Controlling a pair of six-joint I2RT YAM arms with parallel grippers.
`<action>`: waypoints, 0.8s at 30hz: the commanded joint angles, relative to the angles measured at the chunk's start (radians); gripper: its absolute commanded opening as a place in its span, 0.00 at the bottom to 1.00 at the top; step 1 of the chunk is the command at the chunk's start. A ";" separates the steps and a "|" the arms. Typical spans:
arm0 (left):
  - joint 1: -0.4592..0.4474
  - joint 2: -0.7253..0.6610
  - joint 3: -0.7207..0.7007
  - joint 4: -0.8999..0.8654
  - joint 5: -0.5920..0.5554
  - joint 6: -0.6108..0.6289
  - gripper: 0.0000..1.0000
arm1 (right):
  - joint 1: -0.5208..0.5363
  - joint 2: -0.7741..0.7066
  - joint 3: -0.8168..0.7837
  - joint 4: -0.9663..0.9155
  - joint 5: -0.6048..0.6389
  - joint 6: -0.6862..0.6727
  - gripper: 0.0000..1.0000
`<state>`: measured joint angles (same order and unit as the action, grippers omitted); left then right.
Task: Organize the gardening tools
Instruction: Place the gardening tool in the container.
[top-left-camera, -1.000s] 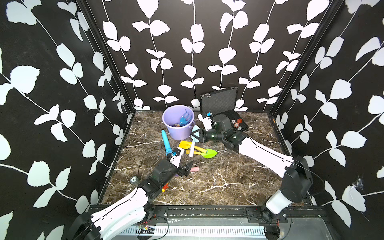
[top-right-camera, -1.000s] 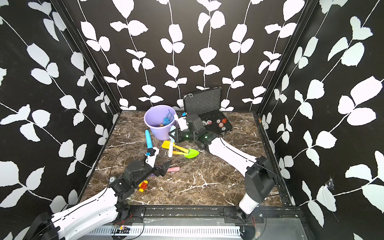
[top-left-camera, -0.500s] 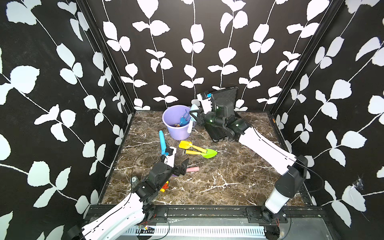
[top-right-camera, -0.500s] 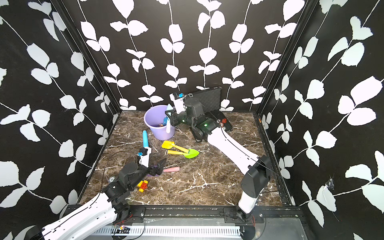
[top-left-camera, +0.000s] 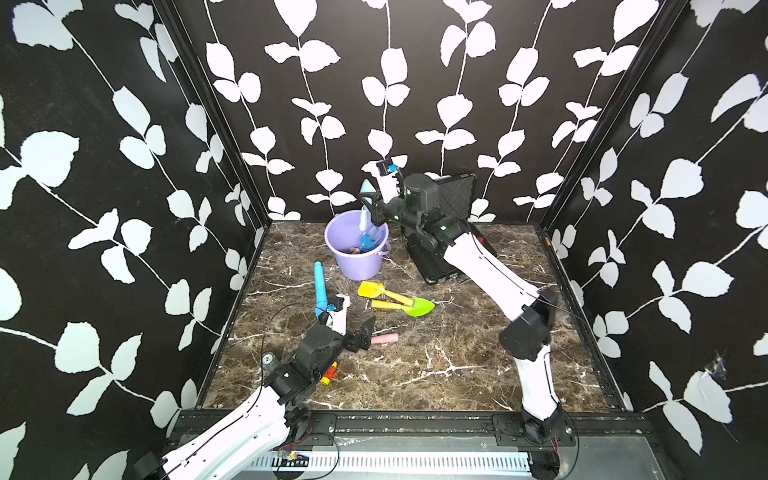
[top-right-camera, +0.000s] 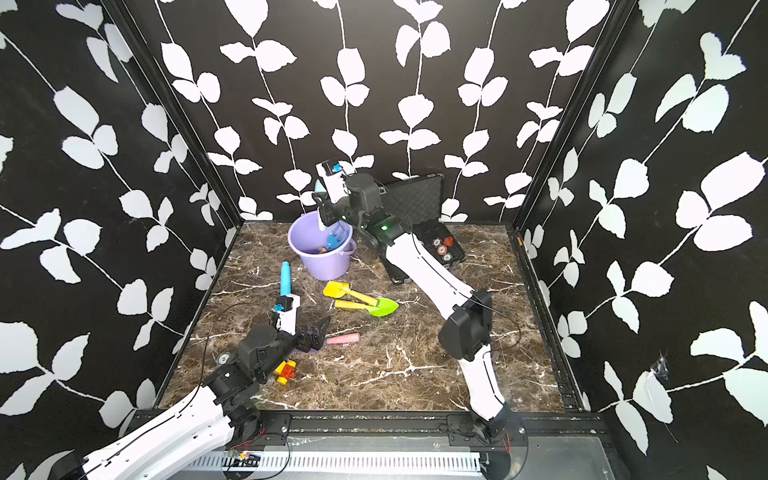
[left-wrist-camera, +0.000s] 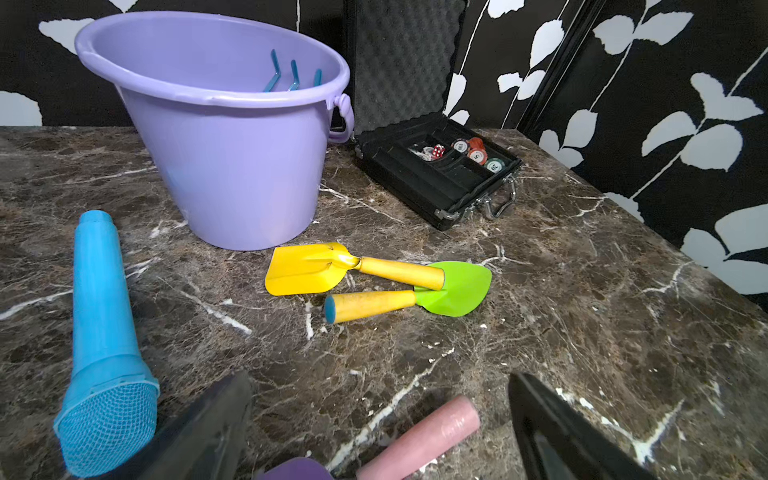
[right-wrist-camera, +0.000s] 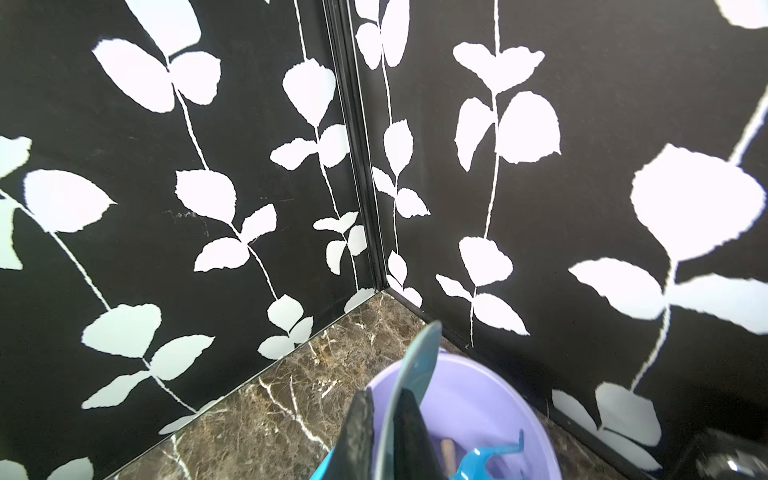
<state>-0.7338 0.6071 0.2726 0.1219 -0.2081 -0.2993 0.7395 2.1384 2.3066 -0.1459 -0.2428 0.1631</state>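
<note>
My right gripper (top-left-camera: 372, 204) (right-wrist-camera: 384, 432) is shut on a teal trowel (top-left-camera: 366, 192) (right-wrist-camera: 419, 365). It holds the trowel blade-up over the purple bucket (top-left-camera: 359, 266) (top-right-camera: 326, 266) (right-wrist-camera: 478, 395). A blue three-pronged fork (top-left-camera: 369, 239) (left-wrist-camera: 293, 77) and a wooden handle (right-wrist-camera: 448, 451) lie in the bucket. A yellow spade (top-left-camera: 372, 289) (left-wrist-camera: 307, 270) and a green trowel (top-left-camera: 417, 308) (left-wrist-camera: 457, 289) lie crossed on the table. My left gripper (top-left-camera: 358, 336) (left-wrist-camera: 380, 428) is open low over a purple spade (top-right-camera: 305, 351) (left-wrist-camera: 297, 471) with a pink handle (top-left-camera: 384, 339) (left-wrist-camera: 419, 436).
A light-blue microphone-like cylinder (top-left-camera: 319, 286) (left-wrist-camera: 99, 299) lies left of the bucket. A yellow-and-red toy car (top-right-camera: 284, 370) sits beside my left arm. An open black case (top-right-camera: 440, 249) (left-wrist-camera: 436, 178) with chips stands at the back right.
My right gripper has risen from beside the bucket to above its rim, carrying the teal trowel. My left gripper has shifted slightly near the pink handle.
</note>
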 joint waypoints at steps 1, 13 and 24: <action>-0.004 -0.013 0.020 -0.025 -0.029 -0.019 0.99 | -0.001 0.084 0.146 -0.018 -0.032 -0.023 0.00; -0.004 -0.098 0.020 -0.129 -0.083 -0.062 0.99 | -0.002 0.262 0.243 -0.003 -0.045 -0.011 0.04; -0.004 -0.252 0.010 -0.250 -0.143 -0.083 0.99 | -0.001 0.348 0.196 0.021 -0.028 0.015 0.07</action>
<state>-0.7338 0.3771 0.2726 -0.0841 -0.3229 -0.3679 0.7395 2.4573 2.5080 -0.1841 -0.2829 0.1646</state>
